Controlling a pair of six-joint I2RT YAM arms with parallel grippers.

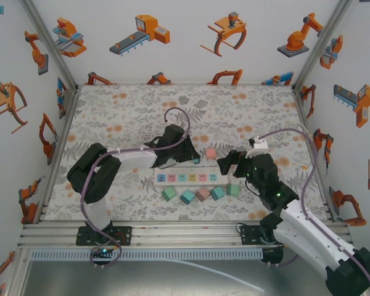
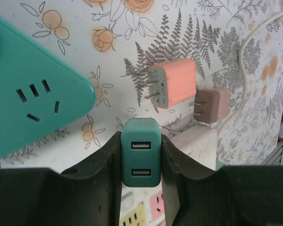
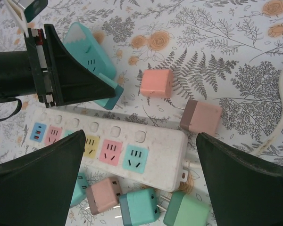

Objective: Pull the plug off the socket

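The white power strip (image 1: 191, 177) with coloured sockets lies mid-table, and its sockets (image 3: 136, 157) stand empty. My left gripper (image 2: 140, 141) is shut on a teal plug (image 2: 140, 159) with two USB ports. It holds the plug above the strip (image 2: 137, 214), just behind it, with the blades hidden. In the right wrist view this plug (image 3: 111, 96) sticks out from the left gripper (image 3: 104, 89) beyond the strip's far edge. My right gripper (image 3: 141, 174) hangs open over the strip's right end (image 3: 179, 146), its fingers (image 3: 37, 179) wide apart and holding nothing.
Several loose plugs (image 1: 202, 194) lie in a row before the strip. A pink plug (image 3: 156, 83) and a brown-pink one (image 3: 202, 117) lie behind it. A teal socket block (image 2: 28, 108) lies beside the left gripper. The strip's white cord (image 3: 273, 127) runs right.
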